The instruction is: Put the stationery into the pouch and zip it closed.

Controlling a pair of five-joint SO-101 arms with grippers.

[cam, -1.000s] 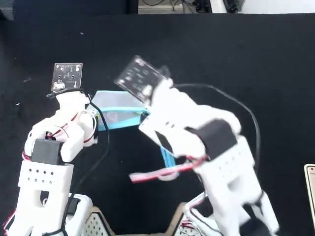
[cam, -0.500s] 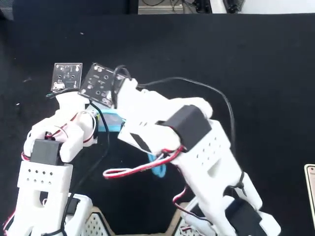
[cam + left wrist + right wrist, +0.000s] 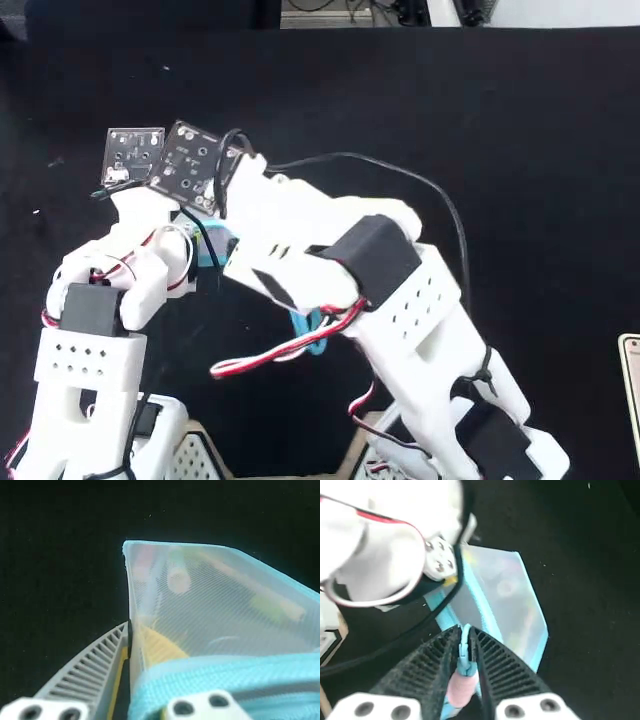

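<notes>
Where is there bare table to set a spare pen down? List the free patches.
Free: the far half of the table beyond both arms, and the stretch right of the right arm. Crowded: between the arms, where the left gripper clamps the pouch and the right gripper its zip pull.

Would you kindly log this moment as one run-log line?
left tool: shut on translucent blue-trimmed mesh pouch | right tool: shut on blue zipper pull | stationery: inside pouch

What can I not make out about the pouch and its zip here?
High view: the right arm covers most of the pouch, so how far it is closed is hidden.
Left wrist view: the stationery is blurred behind the pouch's mesh; kinds unclear.
Right wrist view: the right gripper hides part of the pouch around the pull.
</notes>
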